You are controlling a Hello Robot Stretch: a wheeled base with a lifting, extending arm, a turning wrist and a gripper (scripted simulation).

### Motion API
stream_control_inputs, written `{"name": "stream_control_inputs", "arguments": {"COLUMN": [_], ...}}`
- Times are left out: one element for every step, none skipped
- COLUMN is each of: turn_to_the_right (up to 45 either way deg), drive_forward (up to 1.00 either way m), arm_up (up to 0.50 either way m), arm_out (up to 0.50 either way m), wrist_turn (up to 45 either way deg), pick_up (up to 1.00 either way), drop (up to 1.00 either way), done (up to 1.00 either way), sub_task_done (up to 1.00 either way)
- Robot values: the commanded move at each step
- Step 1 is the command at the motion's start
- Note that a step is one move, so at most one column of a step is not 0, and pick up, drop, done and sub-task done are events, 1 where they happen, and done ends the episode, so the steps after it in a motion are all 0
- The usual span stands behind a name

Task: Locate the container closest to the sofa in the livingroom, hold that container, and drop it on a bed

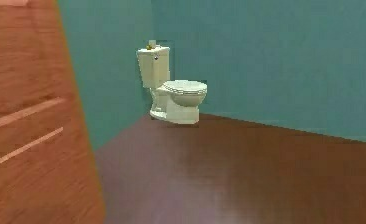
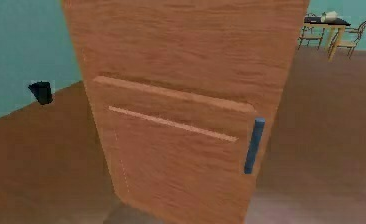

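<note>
Container: whether the small dark bin-shaped object [image 2: 39, 92] is the task's container cannot be told. It stands on the brown floor [image 2: 41, 160] against the teal wall [image 2: 21, 40] at the arm side view's left. A wooden door [image 2: 181, 100] occupies the middle, with a blue handle [image 2: 254, 146] near its right edge. A table with chairs [image 2: 331, 30] stands far off at upper right.

Forward view: wooden panel [image 1: 31, 120] at left; a cream toilet [image 1: 173, 90] in the corner, with a small yellow item [image 1: 151, 45] on its tank. Gripper state: cannot be told.
</note>
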Motion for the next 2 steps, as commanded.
{"name": "stream_control_inputs", "arguments": {"turn_to_the_right": [45.0,0.0], "drive_forward": [0.0,1.0], "arm_up": [0.0,0.0], "arm_out": [0.0,0.0], "wrist_turn": [0.0,0.0], "pick_up": [0.0,0.0], "drop": [0.0,0.0], "done": [0.0,0.0], "sub_task_done": [0.0,0.0]}}
